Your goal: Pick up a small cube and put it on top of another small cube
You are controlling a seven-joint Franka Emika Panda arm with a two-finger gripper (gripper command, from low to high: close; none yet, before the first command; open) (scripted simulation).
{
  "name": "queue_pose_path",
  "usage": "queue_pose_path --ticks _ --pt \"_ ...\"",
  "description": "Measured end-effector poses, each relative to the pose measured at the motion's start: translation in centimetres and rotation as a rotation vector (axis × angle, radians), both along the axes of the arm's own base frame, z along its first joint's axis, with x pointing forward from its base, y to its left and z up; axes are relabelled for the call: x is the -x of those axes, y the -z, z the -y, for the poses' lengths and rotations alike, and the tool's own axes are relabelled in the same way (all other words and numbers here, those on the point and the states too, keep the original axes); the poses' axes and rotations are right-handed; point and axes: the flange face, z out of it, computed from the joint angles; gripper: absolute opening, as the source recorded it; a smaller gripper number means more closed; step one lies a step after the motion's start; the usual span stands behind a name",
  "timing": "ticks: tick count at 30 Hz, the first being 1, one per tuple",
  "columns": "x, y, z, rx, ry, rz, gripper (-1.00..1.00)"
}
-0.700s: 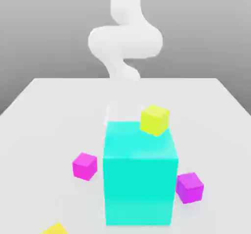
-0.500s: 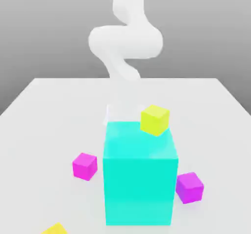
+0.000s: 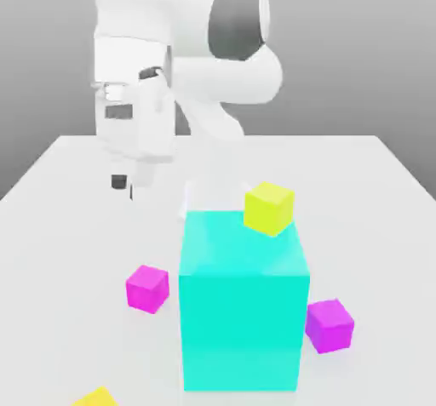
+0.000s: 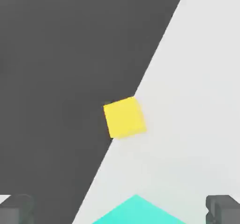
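Overhead, pincer [image 3: 125, 188], white table [image 3: 77, 217], grey backdrop [image 3: 358, 47]

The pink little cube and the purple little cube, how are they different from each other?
The pink cube is hot magenta; the purple cube is bluer, more violet. The pink cube sits on the exterior view's left of the big cyan cube, the purple cube on its right and slightly nearer the camera. Both look the same size, rest on the white table, and are untouched.
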Motion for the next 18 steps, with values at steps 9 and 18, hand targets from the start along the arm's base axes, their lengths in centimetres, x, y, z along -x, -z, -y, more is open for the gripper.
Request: queue_pose_path --ticks 9,18 --pt "6.4 11.4 1.7 -0.124 0.473 -0.166 0.0" --pt "10.1 19.0 1.9 -0.167 0.696 -0.24 0.0"
